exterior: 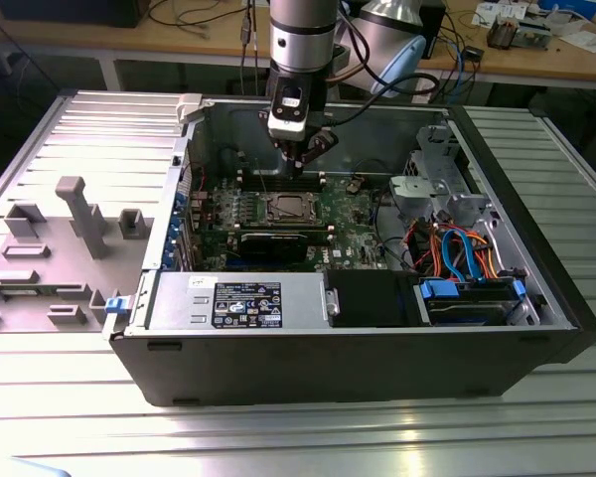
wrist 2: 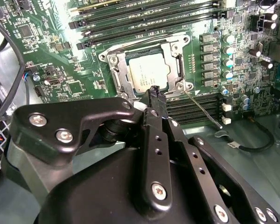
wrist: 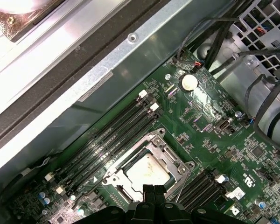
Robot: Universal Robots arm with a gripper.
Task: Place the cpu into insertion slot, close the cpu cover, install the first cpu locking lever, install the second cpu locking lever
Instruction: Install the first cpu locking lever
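Gripper [wrist 2: 154,92], jaws pinched together, empty, above far edge of cover [wrist 2: 117,74] closed over cpu [wrist 2: 147,72]; lever [wrist 2: 203,109] seemingly unlatched: press down steadily, hook sideways, keeping off cpu.

Big black open tower case [exterior: 377,368] lying on its side on a ribbed aluminium table [exterior: 278,437]. Inside there's a silver boxy power supply [exterior: 179,298], a blue plastic drive caddy [exterior: 447,290] and tangled orange and blue cables [exterior: 457,248]. First wrist view's got long black memory slots [wrist: 116,128] and a round silver coin battery [wrist: 188,82]. A grey plastic fixture [exterior: 74,214] sits outside, on the exterior view's left.
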